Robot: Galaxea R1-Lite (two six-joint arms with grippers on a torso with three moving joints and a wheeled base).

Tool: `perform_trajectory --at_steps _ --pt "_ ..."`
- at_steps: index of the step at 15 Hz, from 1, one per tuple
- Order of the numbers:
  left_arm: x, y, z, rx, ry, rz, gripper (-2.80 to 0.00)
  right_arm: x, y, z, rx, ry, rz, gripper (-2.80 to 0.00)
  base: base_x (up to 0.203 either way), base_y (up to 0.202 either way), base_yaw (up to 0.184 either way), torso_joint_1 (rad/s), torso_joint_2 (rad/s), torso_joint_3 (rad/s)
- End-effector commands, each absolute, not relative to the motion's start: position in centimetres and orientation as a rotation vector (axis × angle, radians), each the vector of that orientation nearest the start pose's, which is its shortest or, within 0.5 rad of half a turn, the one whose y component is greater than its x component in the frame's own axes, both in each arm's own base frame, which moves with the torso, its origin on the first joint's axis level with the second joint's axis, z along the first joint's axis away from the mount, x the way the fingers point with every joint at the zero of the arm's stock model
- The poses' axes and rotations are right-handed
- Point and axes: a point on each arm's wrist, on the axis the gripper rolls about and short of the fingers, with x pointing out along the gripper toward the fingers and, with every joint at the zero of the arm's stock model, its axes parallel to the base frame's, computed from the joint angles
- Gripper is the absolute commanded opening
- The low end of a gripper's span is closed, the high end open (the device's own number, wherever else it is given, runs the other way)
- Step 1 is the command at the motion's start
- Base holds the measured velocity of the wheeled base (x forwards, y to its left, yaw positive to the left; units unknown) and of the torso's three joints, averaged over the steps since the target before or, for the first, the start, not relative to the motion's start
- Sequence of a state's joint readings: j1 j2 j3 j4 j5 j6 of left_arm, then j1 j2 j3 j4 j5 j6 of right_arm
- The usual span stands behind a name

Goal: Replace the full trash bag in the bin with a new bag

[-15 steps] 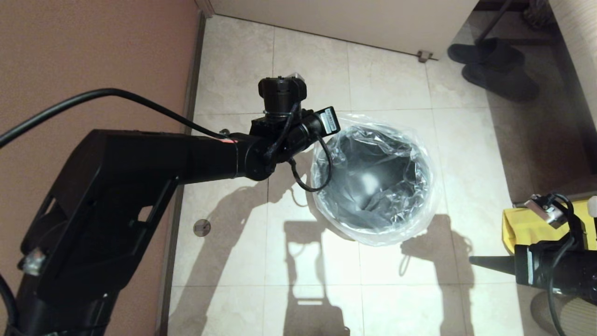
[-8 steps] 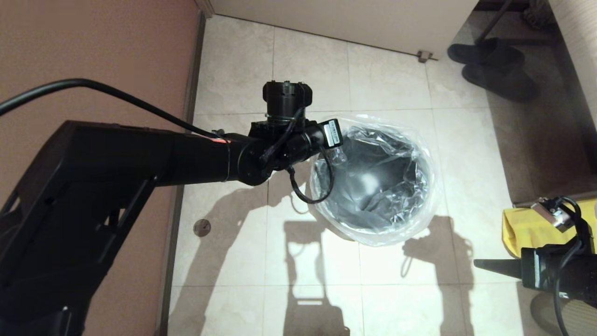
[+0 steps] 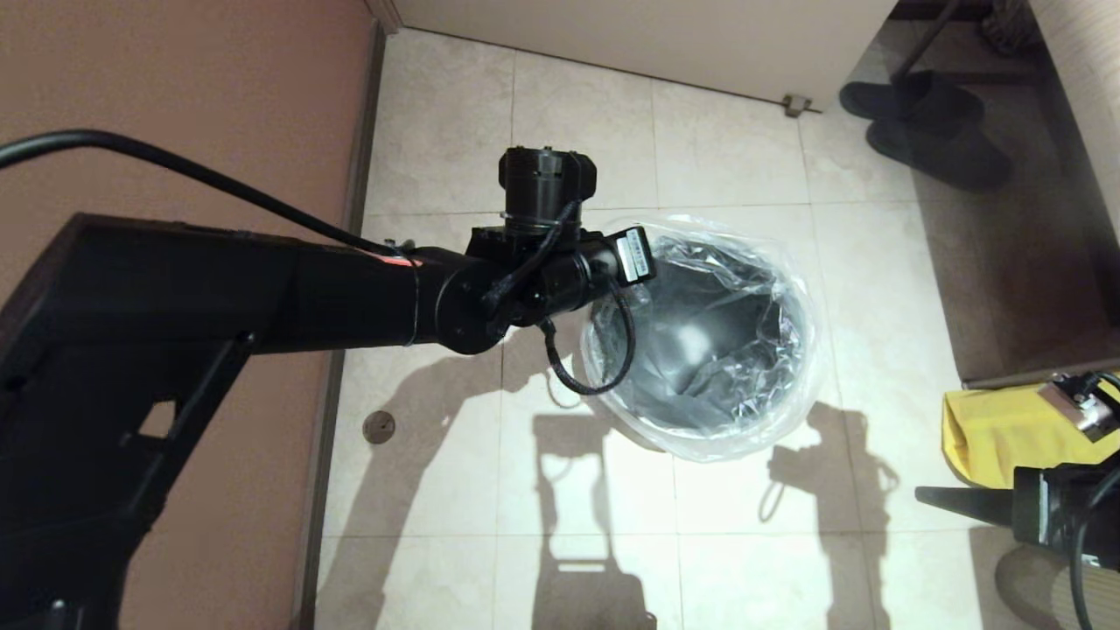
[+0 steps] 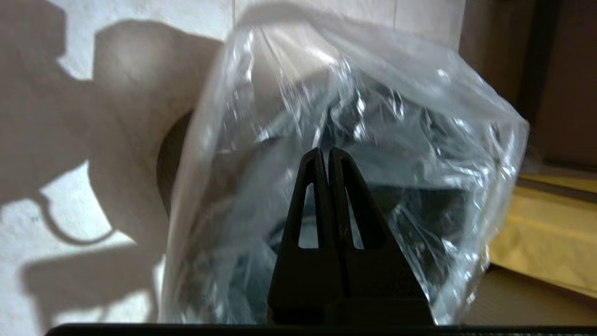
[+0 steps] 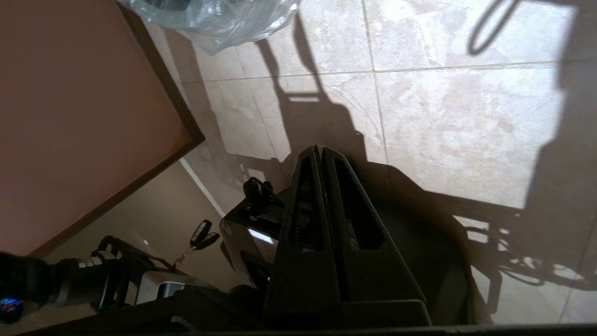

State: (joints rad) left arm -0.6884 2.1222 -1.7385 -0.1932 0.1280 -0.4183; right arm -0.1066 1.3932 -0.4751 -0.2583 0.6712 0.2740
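The bin (image 3: 700, 385) stands on the tiled floor, dark grey with a shiny bottom. The new bag (image 3: 801, 385) lines it, its clear crinkly film draped over the rim. My left arm reaches over the bin's left rim, and its wrist hides the fingers in the head view. In the left wrist view the left gripper (image 4: 325, 150) is shut, its tips empty over the film of the new bag (image 4: 419, 140), which rises in front of it. My right gripper (image 3: 920, 495) hangs low at the right, shut with nothing in it, also seen as the right gripper (image 5: 321, 148).
An opaque yellow bag (image 3: 997, 429) lies at the right, beside the right arm. A brown wall (image 3: 175, 114) runs along the left. Dark slippers (image 3: 936, 131) sit at the back right. A small floor drain (image 3: 379, 427) lies left of the bin.
My left arm has shifted right, further over the bin's left rim, and the film there is much as it was. The right arm has moved only slightly to the right.
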Motion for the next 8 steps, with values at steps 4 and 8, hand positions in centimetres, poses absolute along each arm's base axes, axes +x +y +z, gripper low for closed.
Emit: perform_trajectory --at_steps 4,8 --pt "30.5 -26.8 25.2 -0.324 0.311 -0.476 -2.8 18.2 -0.5 15.8 0.491 0.616 0.5 -2.8 0.0 0.0 0.0 0.0 0.0 0.0" --pt "29.8 -22.6 26.3 -0.257 0.25 -0.277 -2.8 15.5 1.0 18.6 0.413 0.483 0.605 -2.8 0.0 0.0 0.0 0.0 0.0 0.0"
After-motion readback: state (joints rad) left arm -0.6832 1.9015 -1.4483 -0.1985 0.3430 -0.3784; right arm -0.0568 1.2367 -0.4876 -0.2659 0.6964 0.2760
